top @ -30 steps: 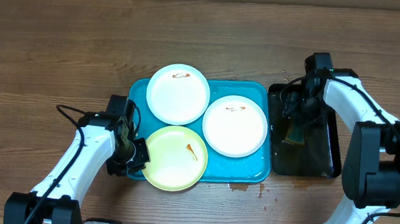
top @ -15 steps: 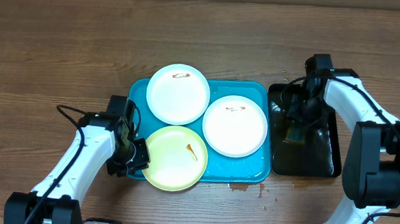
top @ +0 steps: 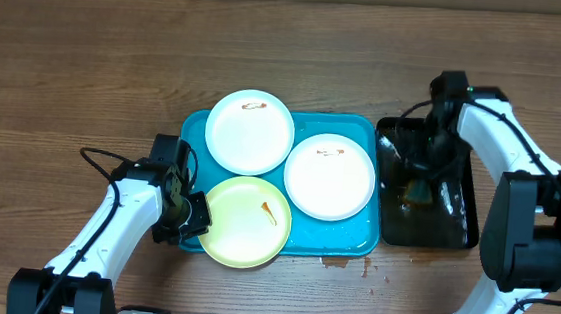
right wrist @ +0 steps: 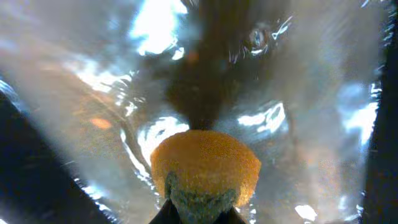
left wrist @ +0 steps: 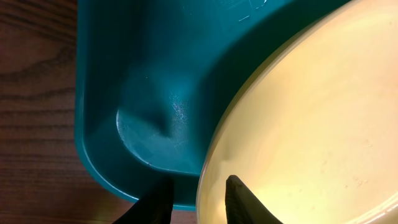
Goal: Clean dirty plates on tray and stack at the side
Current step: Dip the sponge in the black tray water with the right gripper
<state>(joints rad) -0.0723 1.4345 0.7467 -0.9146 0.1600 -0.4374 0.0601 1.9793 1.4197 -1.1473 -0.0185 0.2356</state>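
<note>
Overhead view: a turquoise tray sits mid-desk, holding all three plates, none yet stacked at the side. The back white plate overhangs the tray's back left corner, and the right white plate lies toward its right edge. The yellow-green plate fills the front left corner. The left gripper sits at that plate's left edge. Over the black tray beside the turquoise one, the right gripper has just closed on a sponge (a second ago it stood half open), so wiping can probably begin.

Left wrist view: two dark fingers stand narrowly apart astride the plate rim. Whether they pinch it cannot be told. Moulded marks on the tray are too blurred to read.

Right wrist view: the fingertips clamp the sponge's green pad, with the orange foam toward the wet, shining tray floor. No lettering shows.
</note>
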